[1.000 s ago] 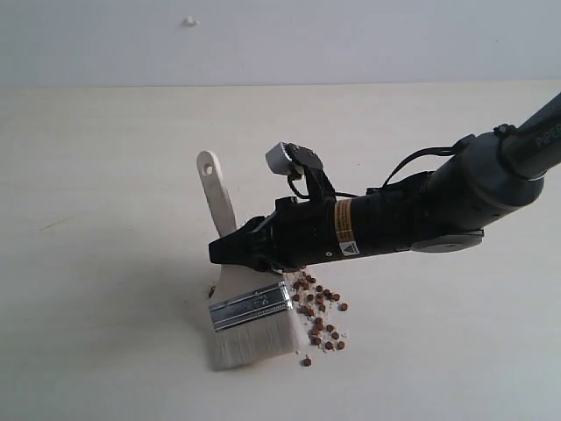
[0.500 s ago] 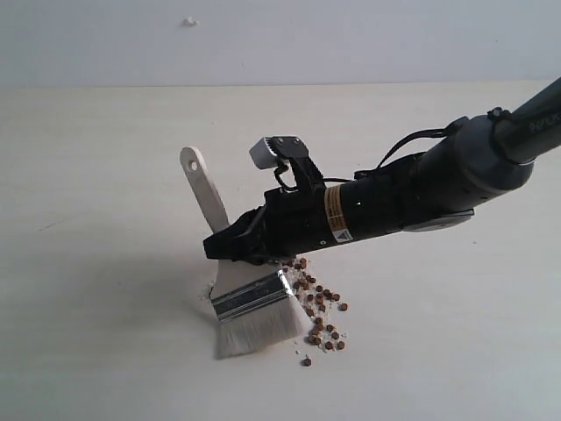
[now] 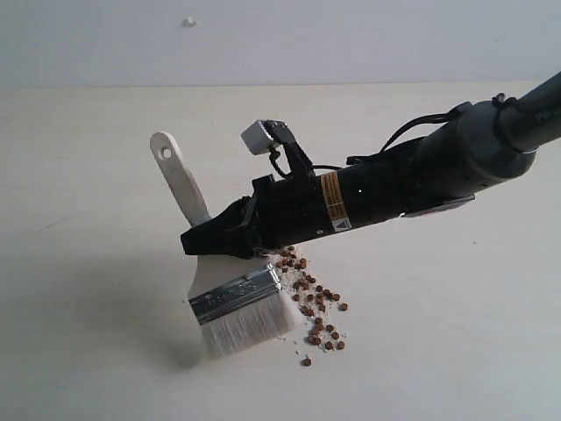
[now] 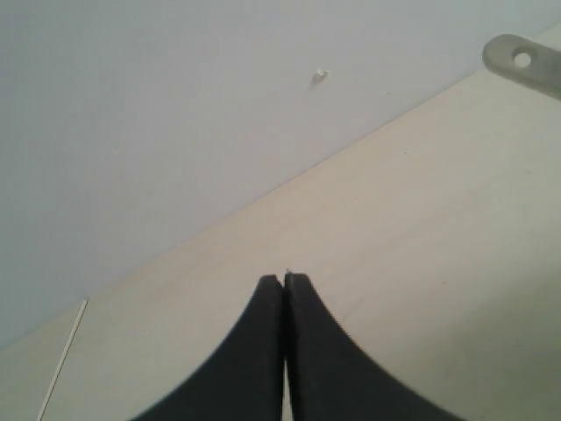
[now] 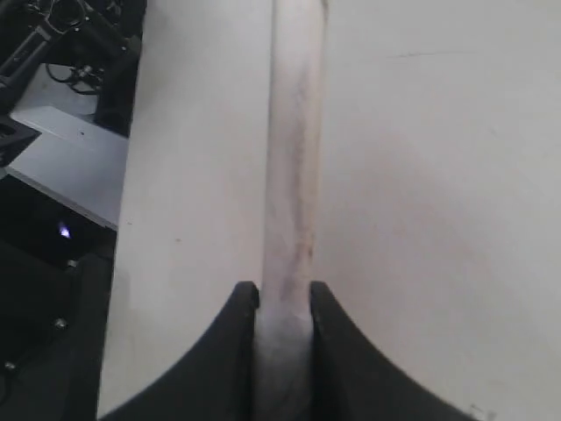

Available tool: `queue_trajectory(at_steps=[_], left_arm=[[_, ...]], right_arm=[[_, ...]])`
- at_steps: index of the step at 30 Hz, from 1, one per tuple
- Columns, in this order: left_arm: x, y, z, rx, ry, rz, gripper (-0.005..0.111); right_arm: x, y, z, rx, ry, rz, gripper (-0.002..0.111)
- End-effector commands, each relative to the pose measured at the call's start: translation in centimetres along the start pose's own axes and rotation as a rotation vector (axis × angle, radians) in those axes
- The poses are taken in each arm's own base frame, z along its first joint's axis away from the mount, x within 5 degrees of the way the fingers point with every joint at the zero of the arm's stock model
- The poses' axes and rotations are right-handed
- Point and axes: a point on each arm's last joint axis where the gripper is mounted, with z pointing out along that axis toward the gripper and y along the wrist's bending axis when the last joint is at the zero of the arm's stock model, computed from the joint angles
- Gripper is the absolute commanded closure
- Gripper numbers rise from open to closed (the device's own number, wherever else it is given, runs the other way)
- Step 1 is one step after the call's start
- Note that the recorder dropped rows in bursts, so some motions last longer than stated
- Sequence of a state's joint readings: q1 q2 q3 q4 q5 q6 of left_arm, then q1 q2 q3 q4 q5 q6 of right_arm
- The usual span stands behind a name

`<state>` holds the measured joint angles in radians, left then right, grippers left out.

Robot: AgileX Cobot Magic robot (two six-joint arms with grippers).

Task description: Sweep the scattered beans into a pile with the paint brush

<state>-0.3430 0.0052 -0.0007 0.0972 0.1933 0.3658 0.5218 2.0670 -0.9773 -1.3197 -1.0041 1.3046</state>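
Exterior view:
- right hand point(image 3: 203, 240): black, at the end of a dark arm point(image 3: 412, 180) reaching in from the right; clamped on the handle of the paint brush point(image 3: 235, 296) just above the silver ferrule.
- paint brush: pale wooden handle slanting up and to the left, hole at its top end; off-white bristles pointing down toward the table point(image 3: 88, 307); whether the tips touch the surface cannot be told. Against a second ago, the handle leans further left, its holed end stands higher and further left, and the bristles have drawn left, away from the pile.
- beans point(image 3: 316, 307): small reddish-brown pellets in a loose band just right of the bristles, mixed with whitish crumbs point(image 3: 308, 331); one stray bean sits below the rest; the spread looks unchanged from the earlier pictures.
- wall point(image 3: 351, 35): pale, behind the table; a white speck point(image 3: 189, 20) on it.

Left wrist view:
- left hand point(image 4: 284, 281): black jaws pressed together, nothing between them; above bare table.
- paint brush: only the holed handle end point(image 4: 521, 63) shows at the frame's edge, well apart from this hand.

Right wrist view:
- right hand point(image 5: 284, 294): fingertips point(image 5: 248, 296) on both sides of the wooden handle point(image 5: 294, 175), gripping it.
- dark equipment point(image 5: 53, 132): beyond the table edge.
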Motion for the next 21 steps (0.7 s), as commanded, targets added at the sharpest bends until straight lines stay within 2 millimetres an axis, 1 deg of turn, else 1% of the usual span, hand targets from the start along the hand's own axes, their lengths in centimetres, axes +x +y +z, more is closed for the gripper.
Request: queue_trajectory(at_steps=[1, 5, 7, 9, 12, 16, 21], left_arm=[[0.0, 0.0, 0.0, 0.005, -0.007, -0.003, 0.107], [0.0, 0.0, 0.0, 0.005, -0.007, -0.003, 0.107], [0.0, 0.0, 0.0, 0.005, -0.007, -0.003, 0.107], [0.0, 0.0, 0.0, 0.005, -0.007, -0.003, 0.107], [0.0, 0.0, 0.0, 0.005, -0.007, -0.003, 0.107], [0.0, 0.0, 0.0, 0.005, -0.007, -0.003, 0.107], [0.0, 0.0, 0.0, 0.005, -0.007, -0.003, 0.107]], right_arm=[[-1.7, 1.6, -0.5, -0.061, -0.066, -0.026, 0.108], [-2.6, 1.1, -0.6, -0.003, -0.169, 0.013, 0.108], [-2.6, 1.0, -0.1, 0.054, -0.181, 0.015, 0.108], [-2.5, 1.0, 0.9, 0.138, -0.187, 0.014, 0.108], [-2.2, 1.7, 2.8, 0.266, -0.216, 0.013, 0.108], [-1.6, 2.8, 4.9, 0.467, -0.295, 0.079, 0.108], [-0.9, 3.9, 5.9, 0.662, -0.372, 0.076, 0.108]])
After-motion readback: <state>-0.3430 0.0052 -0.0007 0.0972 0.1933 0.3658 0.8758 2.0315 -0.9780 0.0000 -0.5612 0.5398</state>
